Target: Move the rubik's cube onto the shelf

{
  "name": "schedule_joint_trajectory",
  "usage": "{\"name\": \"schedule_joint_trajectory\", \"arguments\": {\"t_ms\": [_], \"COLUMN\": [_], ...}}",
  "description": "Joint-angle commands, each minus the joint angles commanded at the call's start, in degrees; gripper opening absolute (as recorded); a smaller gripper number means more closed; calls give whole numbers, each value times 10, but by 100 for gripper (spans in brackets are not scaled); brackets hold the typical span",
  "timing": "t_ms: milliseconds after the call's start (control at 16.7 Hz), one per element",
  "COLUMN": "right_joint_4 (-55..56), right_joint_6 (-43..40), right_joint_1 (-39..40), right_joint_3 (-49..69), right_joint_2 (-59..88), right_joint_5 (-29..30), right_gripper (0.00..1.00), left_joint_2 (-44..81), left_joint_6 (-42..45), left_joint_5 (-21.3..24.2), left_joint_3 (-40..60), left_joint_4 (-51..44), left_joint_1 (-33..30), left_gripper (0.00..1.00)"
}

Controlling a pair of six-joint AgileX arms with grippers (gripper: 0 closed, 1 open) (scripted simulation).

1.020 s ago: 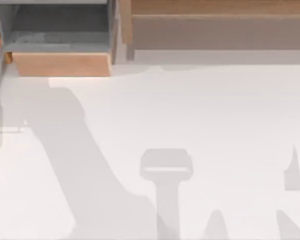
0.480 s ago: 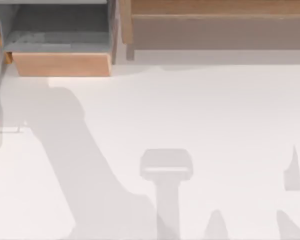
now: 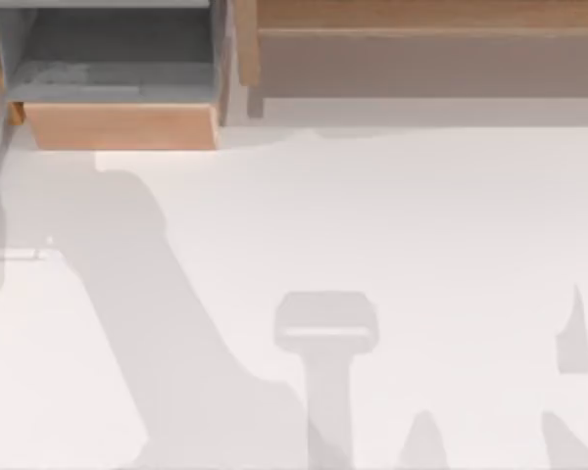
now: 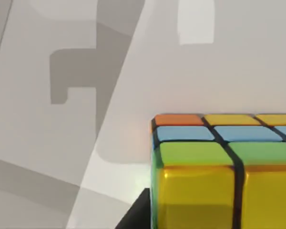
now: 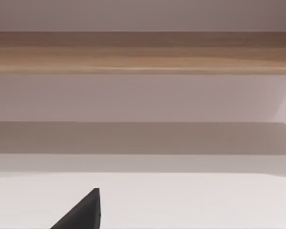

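Rubik's cube (image 4: 224, 171) sits right up close in the left wrist view – yellow squares nearest, green row next, then blue, w/ an orange and yellow strip at its far edge, dark grid lines between. It's over the pale table (image 4: 181, 81); can't tell if it rests on the table or is lifted. A dark pincer finger (image 4: 136, 214) pokes in just beside the cube's yellow face, seems to touch it – but whether the left pincer is clamped on the cube can't be told.

Top view: shelf (image 3: 431, 20) runs along the table's far edge, center to right – light-brown ledge, grey-brown front face, wooden side post at its left end. To its left, a grey-lined wooden box (image 3: 118, 122) w/ light-brown front. Arm shadows lie across the table (image 3: 421, 215).

Right wrist view: shelf's wooden edge (image 5: 143, 52) straight ahead, shadow beneath it. 1 dark finger (image 5: 83, 212) of the right pincer shows low down; its width can't be told.
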Motion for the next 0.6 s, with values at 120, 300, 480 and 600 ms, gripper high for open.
{"name": "schedule_joint_trajectory", "arguments": {"t_ms": [120,300,480,600], "right_joint_4": [0,0,0,0], "right_joint_6": [0,0,0,0], "right_joint_1": [0,0,0,0], "right_joint_3": [0,0,0,0], "right_joint_2": [0,0,0,0], "right_joint_5": [0,0,0,0], "right_gripper": [100,100,100,100], "left_joint_2": [0,0,3,4], "left_joint_6": [0,1,1,1], "left_joint_5": [0,0,0,0], "left_joint_3": [0,1,19,31], "left_joint_4": [0,-1,-17,-27], "left_joint_1": [0,1,1,1], "left_gripper": [0,0,0,0]}}
